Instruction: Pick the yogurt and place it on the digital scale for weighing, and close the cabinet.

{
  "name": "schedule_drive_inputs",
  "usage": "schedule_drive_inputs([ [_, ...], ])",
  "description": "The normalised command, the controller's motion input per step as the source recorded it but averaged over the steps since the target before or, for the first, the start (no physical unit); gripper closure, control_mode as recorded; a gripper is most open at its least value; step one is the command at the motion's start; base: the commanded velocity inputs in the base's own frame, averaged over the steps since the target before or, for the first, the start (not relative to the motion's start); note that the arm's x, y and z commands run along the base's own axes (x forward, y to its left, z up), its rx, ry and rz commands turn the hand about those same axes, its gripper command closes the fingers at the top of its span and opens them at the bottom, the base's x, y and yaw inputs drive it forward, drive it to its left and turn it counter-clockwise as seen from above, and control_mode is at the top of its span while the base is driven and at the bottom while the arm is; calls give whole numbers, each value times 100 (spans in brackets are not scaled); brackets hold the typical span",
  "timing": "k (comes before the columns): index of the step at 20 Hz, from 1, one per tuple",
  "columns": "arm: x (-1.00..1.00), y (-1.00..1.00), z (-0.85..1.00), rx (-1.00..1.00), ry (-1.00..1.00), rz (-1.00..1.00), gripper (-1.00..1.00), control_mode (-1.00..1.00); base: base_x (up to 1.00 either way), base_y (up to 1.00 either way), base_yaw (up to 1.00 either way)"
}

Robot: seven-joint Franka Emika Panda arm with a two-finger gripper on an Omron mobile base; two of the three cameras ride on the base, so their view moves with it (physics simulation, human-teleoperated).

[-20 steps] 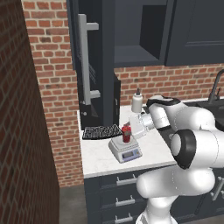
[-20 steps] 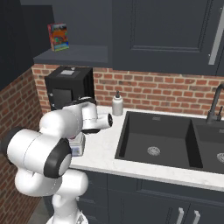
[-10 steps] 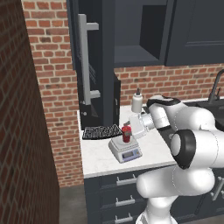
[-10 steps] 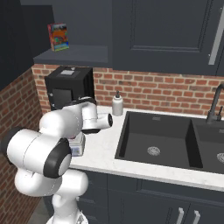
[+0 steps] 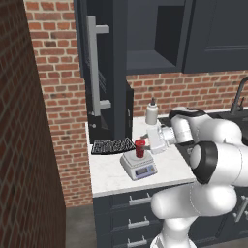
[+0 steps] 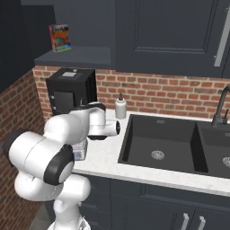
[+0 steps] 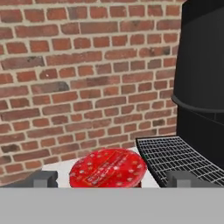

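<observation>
The arm has visibly shifted since a second ago, gripper now lower; cup and scale match the earlier pictures.

Left base view: yogurt [image 5: 140, 147] stands upright on the digital scale [image 5: 139, 167], on its round plate; scale sits near the counter's [image 5: 109, 177] front edge, display facing front; gripper [image 5: 146, 141] sits at the cup's right side, level with its top; too small here to tell how far the jaws stand apart or whether they touch the cup; black ribbed mat [image 5: 112, 146] lies just behind and left of the scale, toward the counter's back-left corner; white pump bottle [image 5: 152, 114] stands upright near the back edge, right of the mat; cabinet [image 5: 104, 68] door stands open, swung out edge-on, long silver bar handle [image 5: 94, 72] vertical on it, open shelf behind it.

Right base view: white arm covers most of the scale, a bit of it [image 6: 80, 151] shows near the counter's left end; pump bottle [image 6: 120, 107] by the back edge just left of the black sink [image 6: 161, 143]; black box appliance [image 6: 72, 90] at the back-left corner; colourful box [image 6: 59, 37] on the open shelf above.

Hand view: yogurt lid [image 7: 108, 168] seen from above, low centre, between the two fingertips [image 7: 43, 179]; tips stand wide of the lid on both sides with gaps, so jaws parted, gripping nothing; mat [image 7: 177, 156] just right of the cup; brick wall [image 7: 87, 70] behind.
</observation>
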Motion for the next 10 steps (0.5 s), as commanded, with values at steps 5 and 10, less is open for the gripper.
schedule_drive_inputs([
  [5, -7, -13, 0, 4, -1, 0, -100, -100, 0, 0, 0],
  [10, -42, -16, 17, 4, -12, 0, -100, -100, 0, 0, 0],
])
